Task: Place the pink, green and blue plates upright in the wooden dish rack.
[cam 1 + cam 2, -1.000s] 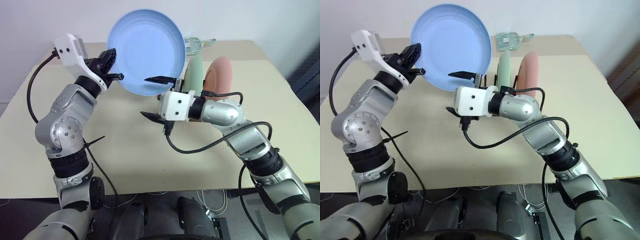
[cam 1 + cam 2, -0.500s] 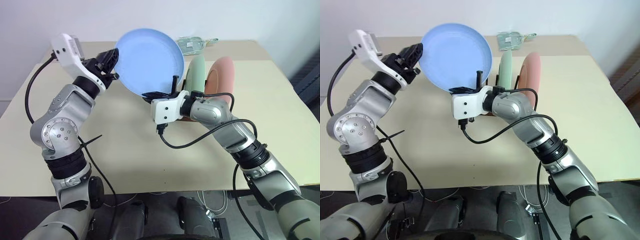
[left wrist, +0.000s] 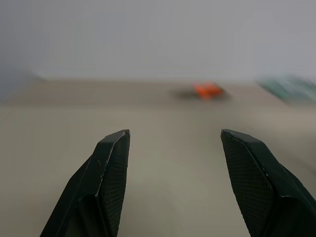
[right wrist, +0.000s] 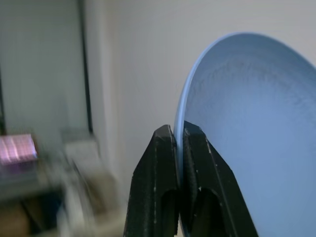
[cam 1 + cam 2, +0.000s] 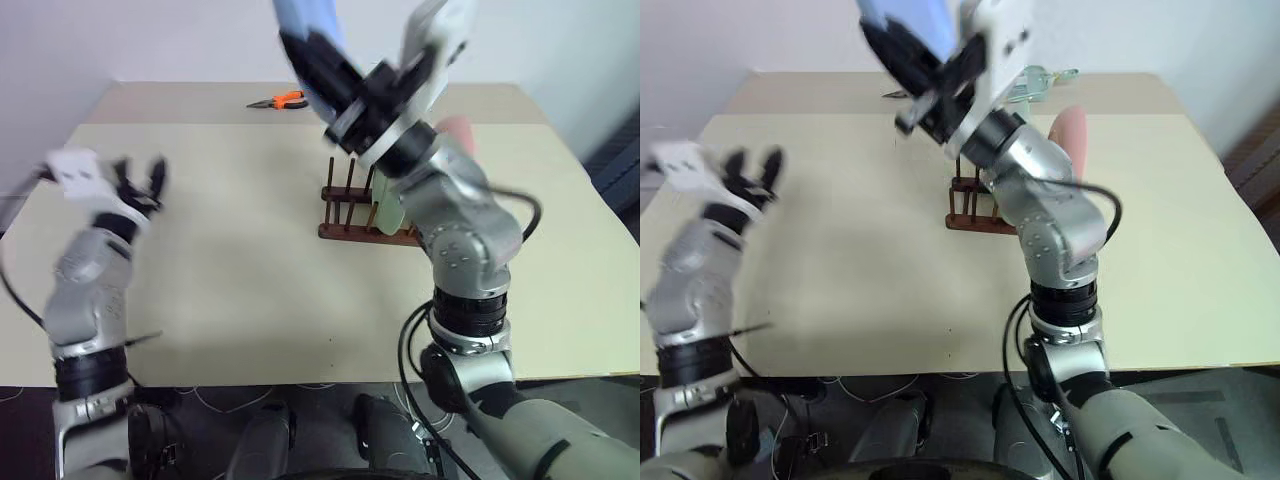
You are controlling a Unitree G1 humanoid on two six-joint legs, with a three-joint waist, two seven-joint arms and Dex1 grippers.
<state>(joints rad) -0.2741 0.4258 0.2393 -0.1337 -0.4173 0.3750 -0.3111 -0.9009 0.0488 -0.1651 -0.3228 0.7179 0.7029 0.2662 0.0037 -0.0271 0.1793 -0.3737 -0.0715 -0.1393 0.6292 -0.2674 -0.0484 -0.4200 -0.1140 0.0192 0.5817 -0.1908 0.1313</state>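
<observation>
The right gripper [image 4: 178,136] is clamped on the rim of the blue plate [image 4: 256,123], held high above the rack [image 5: 362,215]. Below and behind that gripper, the green plate [image 5: 388,212] and pink plate [image 5: 1068,135] stand upright in the rack. The left gripper [image 3: 175,140] hangs with fingers apart and empty, well to the rack's left over the table [image 5: 230,270], orange pliers [image 5: 280,100] far beyond it.
</observation>
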